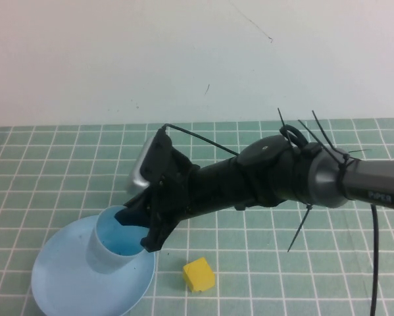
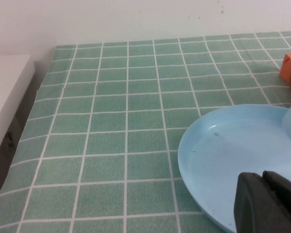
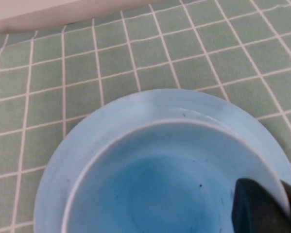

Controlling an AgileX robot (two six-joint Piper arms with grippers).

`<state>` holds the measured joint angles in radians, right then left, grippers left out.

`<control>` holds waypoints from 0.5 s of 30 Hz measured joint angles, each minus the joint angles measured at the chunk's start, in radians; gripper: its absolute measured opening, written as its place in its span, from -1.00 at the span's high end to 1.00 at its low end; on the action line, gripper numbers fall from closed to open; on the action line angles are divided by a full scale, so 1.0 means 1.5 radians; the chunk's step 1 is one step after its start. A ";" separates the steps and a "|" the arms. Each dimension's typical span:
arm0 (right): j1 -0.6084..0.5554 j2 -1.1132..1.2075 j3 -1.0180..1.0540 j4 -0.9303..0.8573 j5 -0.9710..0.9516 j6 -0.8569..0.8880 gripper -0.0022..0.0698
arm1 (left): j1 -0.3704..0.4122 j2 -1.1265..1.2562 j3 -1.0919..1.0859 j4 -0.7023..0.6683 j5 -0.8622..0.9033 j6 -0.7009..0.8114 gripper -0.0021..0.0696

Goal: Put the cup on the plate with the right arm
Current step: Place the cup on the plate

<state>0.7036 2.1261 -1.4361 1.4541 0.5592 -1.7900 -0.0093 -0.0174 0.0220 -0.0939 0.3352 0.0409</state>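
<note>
Right gripper point(image 1: 144, 227) low over the front-left of the table, black fingers straddling the rim of the cup point(image 1: 112, 240), one finger point(image 3: 262, 206) dipped inside the blue bowl of it; closed on the cup wall by the look of the high view. Cup tilted, held just above the plate point(image 1: 65, 286), toward its far-right part. Right arm point(image 1: 282, 174) stretched in from the right edge, nearly level, wrist pitched down to the left, zip ties and cable bristling off the grey joint. Yellow block point(image 1: 198, 274) just right of the plate, apart from it. Left gripper point(image 2: 269, 204) above the table, out of the high view; finger spread: cannot tell. Green checked tablecloth point(image 1: 269, 276) beneath.
</note>
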 joint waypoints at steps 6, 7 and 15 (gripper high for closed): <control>0.027 0.020 -0.047 -0.024 -0.033 -0.016 0.86 | 0.000 0.000 0.000 0.000 0.000 0.002 0.95; 0.028 0.023 -0.051 -0.032 -0.037 -0.016 0.86 | 0.000 0.000 0.000 0.000 0.000 0.002 0.95; 0.028 0.032 -0.055 -0.134 -0.051 0.061 0.86 | 0.000 0.000 0.000 0.000 0.000 0.002 0.95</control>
<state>0.7459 2.1741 -1.5180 1.2530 0.4823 -1.6987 -0.0093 -0.0174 0.0220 -0.0939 0.3352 0.0432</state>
